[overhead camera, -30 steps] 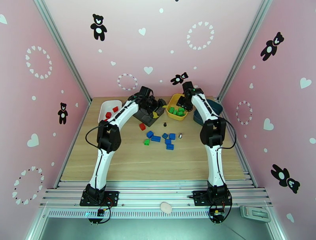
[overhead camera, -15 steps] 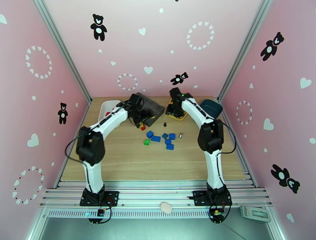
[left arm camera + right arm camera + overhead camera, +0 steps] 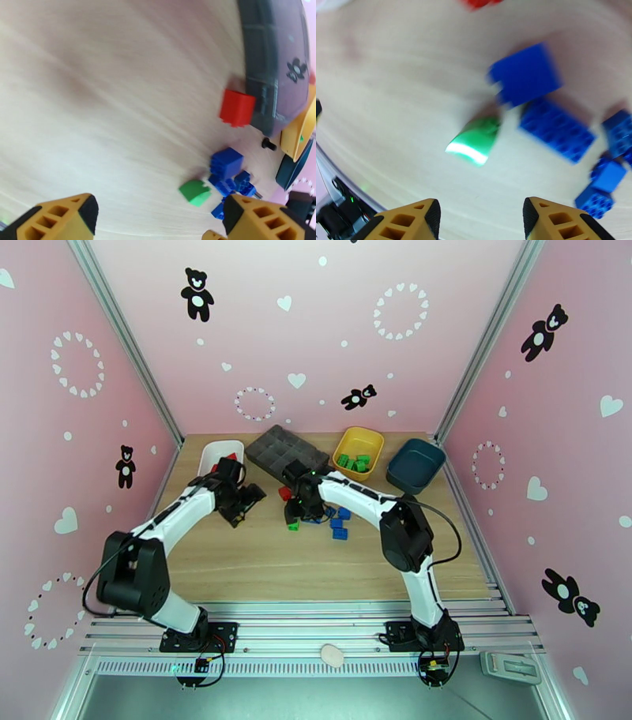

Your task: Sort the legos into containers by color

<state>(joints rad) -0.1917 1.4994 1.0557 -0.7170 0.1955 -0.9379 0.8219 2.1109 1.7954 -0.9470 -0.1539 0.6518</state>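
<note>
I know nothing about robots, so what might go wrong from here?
1. The right claw hangs open above the green brick, which lies close to a blue brick; closing may catch or scatter blue ones.
2. The red brick sits right beside the dark grey tray, probably leaving a claw little room.

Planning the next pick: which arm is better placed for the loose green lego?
Right. The right gripper hovers over the green lego, open, the lego centred in its wrist view; the left gripper, open, stands farther off to the side.
</note>
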